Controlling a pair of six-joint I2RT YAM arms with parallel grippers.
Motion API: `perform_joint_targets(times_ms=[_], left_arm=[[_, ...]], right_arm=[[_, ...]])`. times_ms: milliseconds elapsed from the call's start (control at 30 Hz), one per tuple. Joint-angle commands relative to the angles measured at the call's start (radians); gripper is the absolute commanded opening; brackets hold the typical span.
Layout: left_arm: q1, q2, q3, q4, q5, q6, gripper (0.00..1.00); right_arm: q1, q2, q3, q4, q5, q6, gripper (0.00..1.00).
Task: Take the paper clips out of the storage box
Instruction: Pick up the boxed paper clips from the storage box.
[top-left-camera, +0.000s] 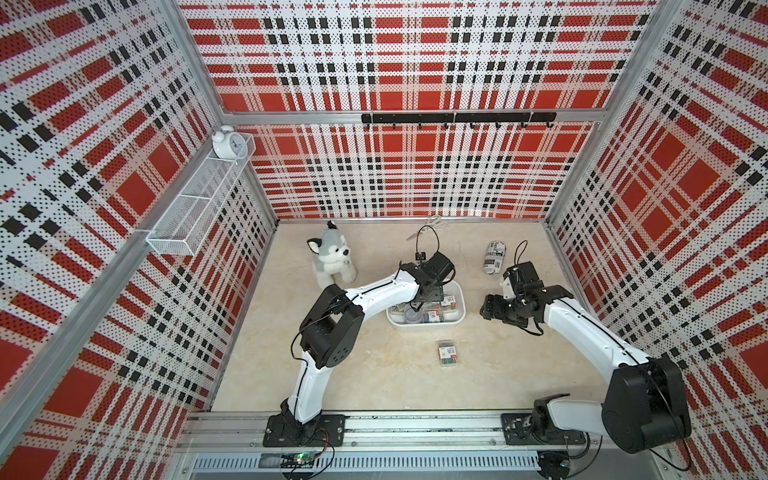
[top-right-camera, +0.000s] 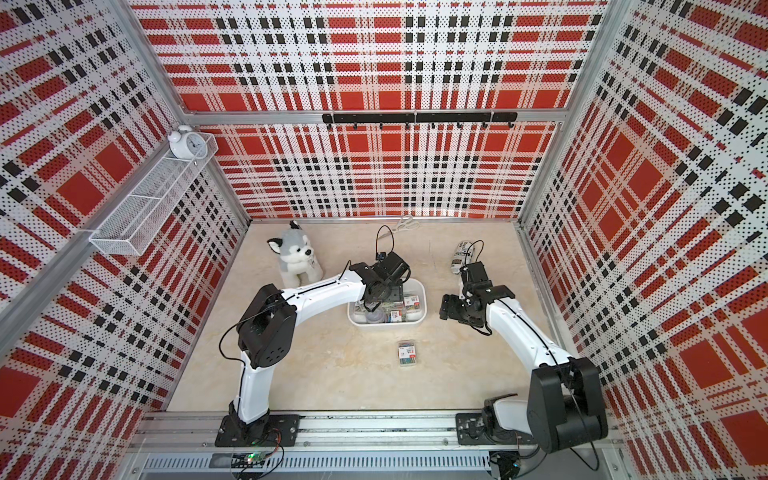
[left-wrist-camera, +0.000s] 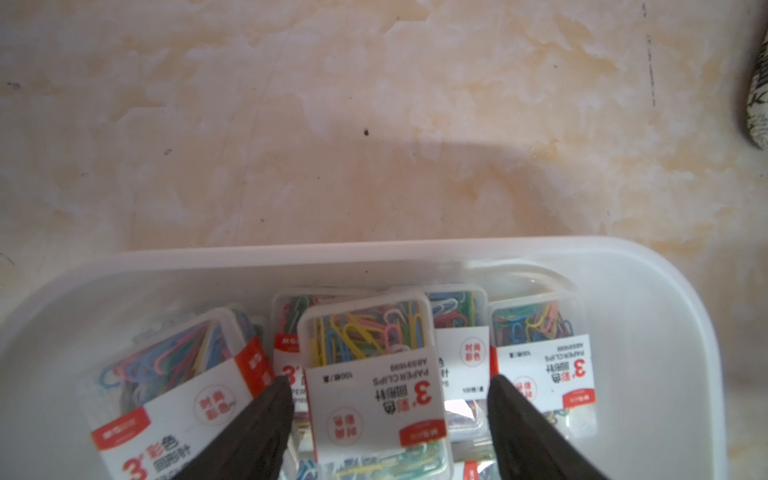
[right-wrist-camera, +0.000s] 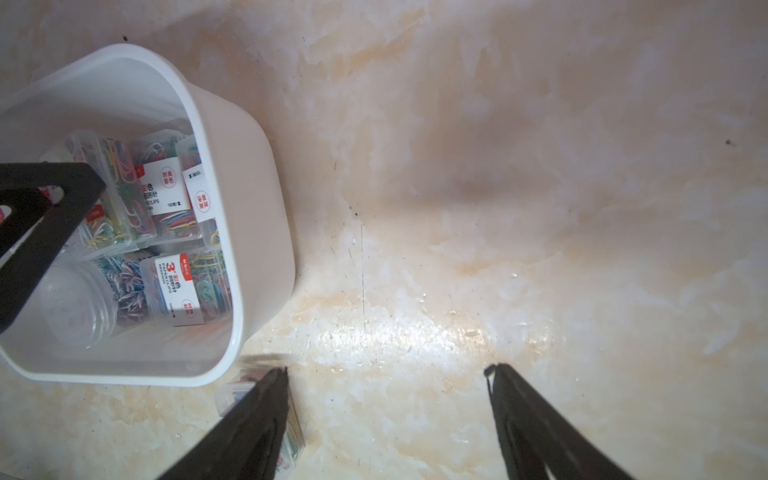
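**Top views:** left gripper (top-left-camera: 420, 303) reaches into the storage box (top-left-camera: 424, 326); right gripper (top-left-camera: 484, 309) is just beside the box; one loose paper-clip case (top-left-camera: 447, 353) lies on the table (top-left-camera: 374, 374) near the box.
**Left wrist:** jaws apart, straddling a top case (left-wrist-camera: 370, 345) in the box, unclamped.
**Right wrist:** jaws wide, empty; more cases (right-wrist-camera: 166, 195) and a round tub (right-wrist-camera: 79, 307) inside the box.

The storage box (left-wrist-camera: 623, 266) reads as smooth white plastic, faintly translucent, and the paper clips (left-wrist-camera: 370, 353) come in clear glossy plastic cases with paper labels. The table (right-wrist-camera: 415, 336) has a polished marble-look surface throwing a bright glare. The plush dog (top-left-camera: 332, 257) is soft furry cloth, the wire basket (top-left-camera: 195, 208) white metal mesh.
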Motion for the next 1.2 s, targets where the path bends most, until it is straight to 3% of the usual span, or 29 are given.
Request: perform_joint_targets(times_ms=[0,1167], left_arm=[[0.006,0.020,-0.015,-0.017,0.003,-0.006,0.75],[-0.005,0.069,0.049,-0.039,0.021,-0.011,0.62]], right_arm=[[-0.007,0.003,0.006,0.015,-0.003,-0.006,0.81],[-0.013,0.003,-0.001,0.027,-0.032,-0.009,0.79]])
